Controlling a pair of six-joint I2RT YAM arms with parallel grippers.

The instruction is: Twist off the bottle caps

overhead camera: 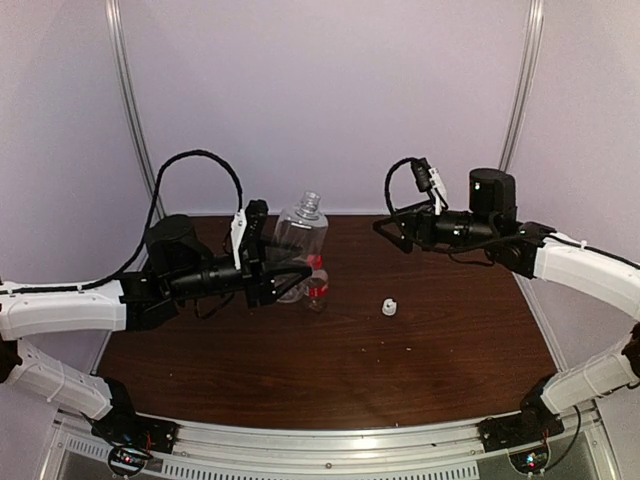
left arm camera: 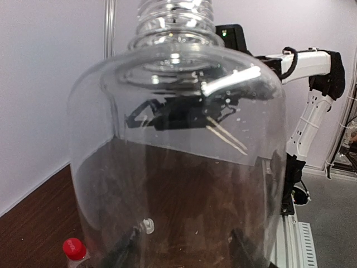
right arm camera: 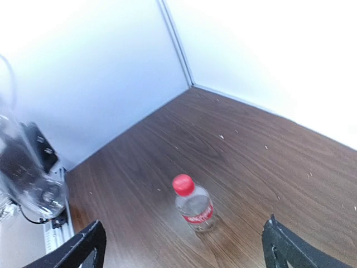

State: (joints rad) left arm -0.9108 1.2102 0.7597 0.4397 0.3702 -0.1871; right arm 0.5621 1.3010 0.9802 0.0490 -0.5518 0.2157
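My left gripper (overhead camera: pixel 293 270) is shut on the body of the taller clear bottle (overhead camera: pixel 300 232) and holds it upright. That bottle (left arm camera: pixel 178 167) fills the left wrist view, and its threaded neck (left arm camera: pixel 175 22) carries no cap. The white cap (overhead camera: pixel 389 307) lies loose on the table; through the bottle wall I see that white cap (left arm camera: pixel 148 225) again. Beside the held bottle stands the short red-labelled bottle (overhead camera: pixel 317 288), with its red cap (right arm camera: pixel 183 184) on it. My right gripper (overhead camera: pixel 390 230) hangs open above the table at the back right, holding nothing. Both its fingertips (right arm camera: pixel 83 245) stand well apart from the short bottle (right arm camera: pixel 196 211).
A brown wooden table (overhead camera: pixel 400 370) is enclosed by pale walls at the back and sides. A metal rail (overhead camera: pixel 330 440) runs along the near edge by the arm bases. The left arm and the held bottle (right arm camera: pixel 25 167) show blurred at the left edge of the right wrist view.
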